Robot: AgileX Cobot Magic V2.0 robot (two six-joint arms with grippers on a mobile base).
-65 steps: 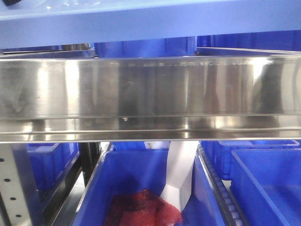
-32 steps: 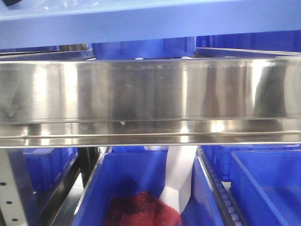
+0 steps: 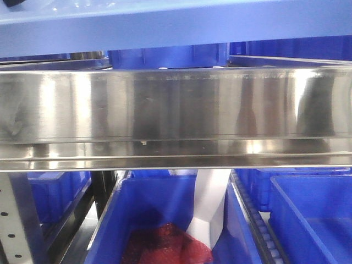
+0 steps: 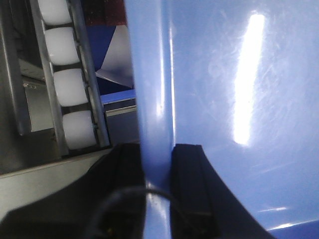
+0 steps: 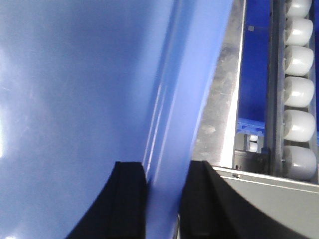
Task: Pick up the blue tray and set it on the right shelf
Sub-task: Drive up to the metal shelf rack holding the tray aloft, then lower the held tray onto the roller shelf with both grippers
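Centre bin (image 3: 144,212): dark blue, low middle of my front view.
Red mesh (image 3: 165,248): bunched inside centre bin.
White strip (image 3: 210,204): upright in centre bin, touching mesh.
Right bin (image 3: 313,220): dark blue, beside centre bin.
Rollers (image 4: 70,84): white row in metal track.

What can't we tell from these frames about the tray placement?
- Front view: blue tray is cut by the top edge; its height over the right shelf is unreadable.
- Front view: shelf surface is hidden behind its steel front edge.
- Wrist views: left gripper and right gripper clamp the tray rim; far ends are cut off.
- Front view: red mesh item in the dark-blue bin is cut by the bottom edge, unidentifiable.
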